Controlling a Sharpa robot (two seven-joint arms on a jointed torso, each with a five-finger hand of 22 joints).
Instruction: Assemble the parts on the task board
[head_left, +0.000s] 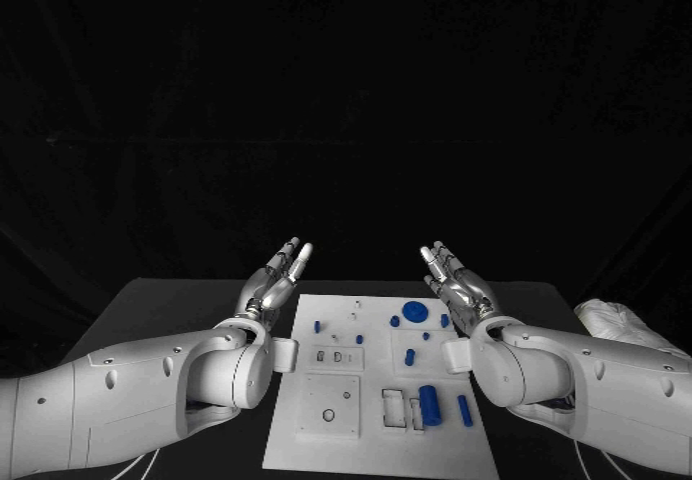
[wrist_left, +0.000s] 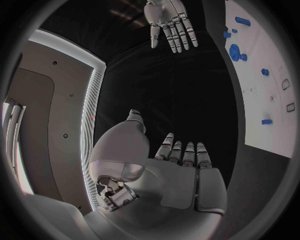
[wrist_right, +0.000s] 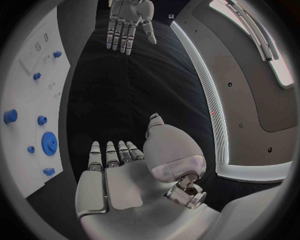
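Two white arms reach in over the black table (head_left: 173, 300), one from each side, and between them lies the task board (head_left: 378, 440) — a white plate in the middle of the table. Nearest on the board sits a raised white square block (head_left: 330, 405) with a small dark hole in it. Just beside that block stand a long blue peg (head_left: 430, 404) and a thinner blue peg (head_left: 464, 410), both lying on the board. A little farther along is a short blue pin (head_left: 410, 356) in a white square. Farther still, a round blue gear (head_left: 415, 311) rests near the far edge, with small blue bits around it. The left hand (head_left: 277, 275) is held up in the air beside the board, fingers straight and spread, holding nothing. The right hand (head_left: 456, 277) is up on the other side, also flat with fingers apart — nothing in it. Neither hand touches the board or any blue part. At the far right of the table lies a white crumpled cloth (head_left: 623, 325).
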